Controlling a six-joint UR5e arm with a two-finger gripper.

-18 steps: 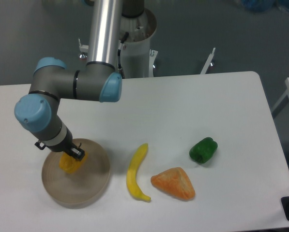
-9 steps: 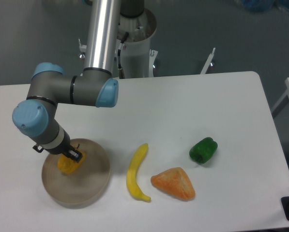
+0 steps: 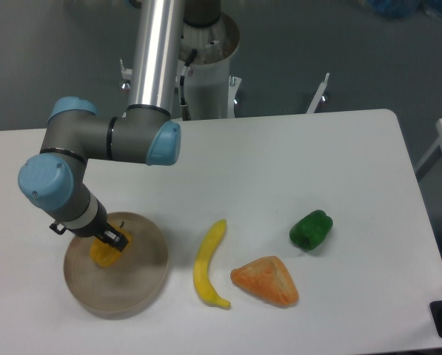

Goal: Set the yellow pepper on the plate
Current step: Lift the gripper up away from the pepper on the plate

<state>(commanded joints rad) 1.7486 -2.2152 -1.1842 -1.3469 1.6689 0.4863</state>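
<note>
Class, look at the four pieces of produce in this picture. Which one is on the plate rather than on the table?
The yellow pepper. It sits on the beige plate at the gripper, while the banana, orange wedge and green pepper lie on the white table.

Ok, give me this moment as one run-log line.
phase: placing | hand: on yellow pepper, grip state unclear | yellow pepper: over plate | banana, orange wedge, green pepper: on table, untouched

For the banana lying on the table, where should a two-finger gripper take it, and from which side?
Grip the banana across its thick middle, coming straight down from above. It lies flat, curved, with open table on both long sides; the tapered ends would likely slip.
</note>
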